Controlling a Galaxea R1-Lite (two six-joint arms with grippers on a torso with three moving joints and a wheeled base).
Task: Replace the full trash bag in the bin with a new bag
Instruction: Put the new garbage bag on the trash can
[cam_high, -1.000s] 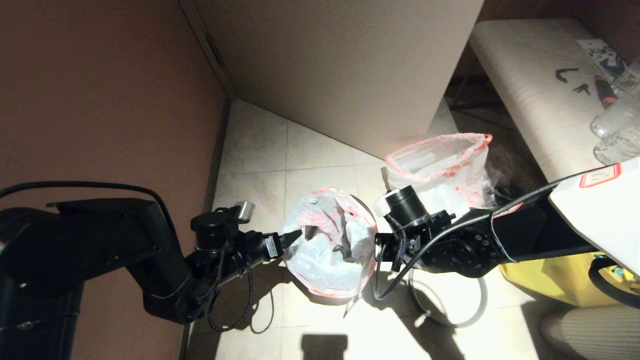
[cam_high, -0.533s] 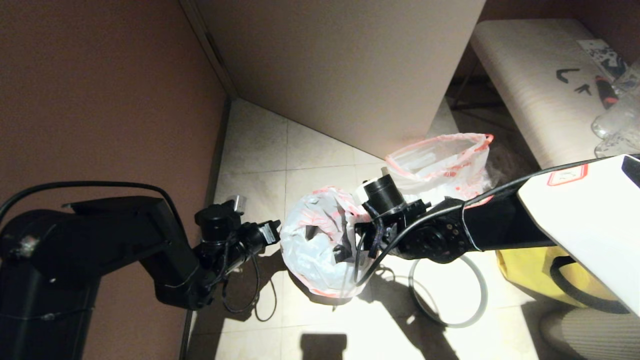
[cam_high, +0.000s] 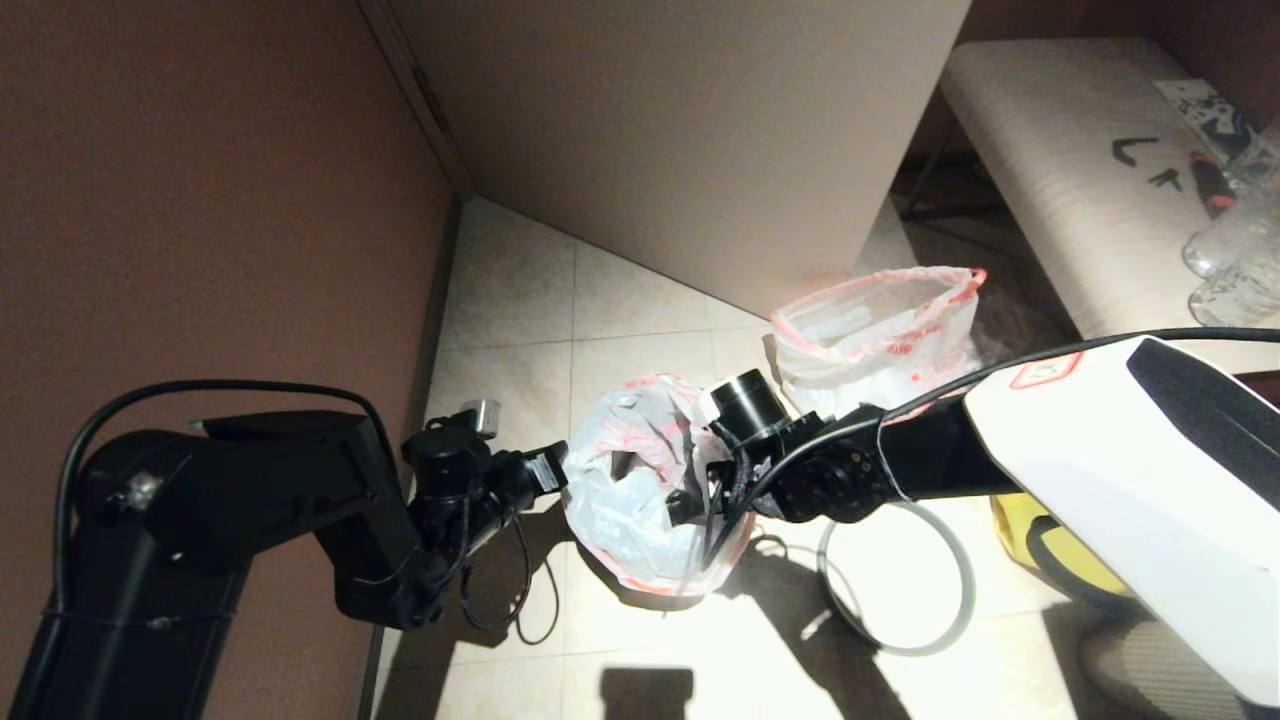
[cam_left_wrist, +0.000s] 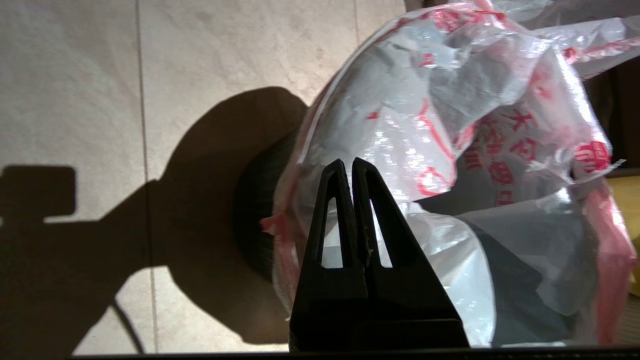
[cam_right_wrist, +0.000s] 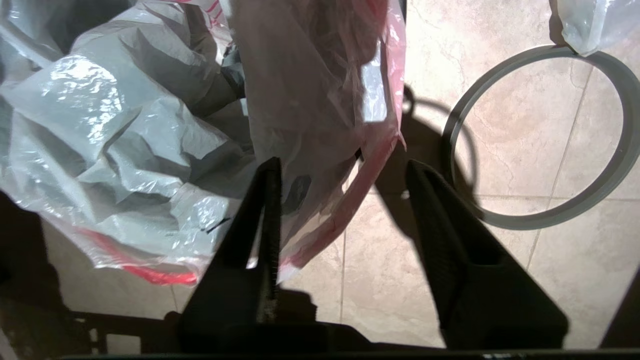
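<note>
New bag (cam_high: 650, 480) draped in bin (cam_left_wrist: 255, 210), hoop (cam_high: 895, 580) on floor to its right, so lining is unfinished. Right tool (cam_right_wrist: 340, 200), fingers apart, straddles the bag's right hem to spread it; left tool (cam_left_wrist: 348, 170), fingers together, at its left side; full trash bag (cam_high: 880, 335) stands far right

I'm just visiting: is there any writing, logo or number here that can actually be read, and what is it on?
Nothing can be quoted with confidence.
Red printed characters on the new bag over the bin: too crumpled to read.
Red print on the full trash bag: too small.
Red-bordered sticker on the right arm: too small.
Black marks on the bench: not legible as words.
</note>
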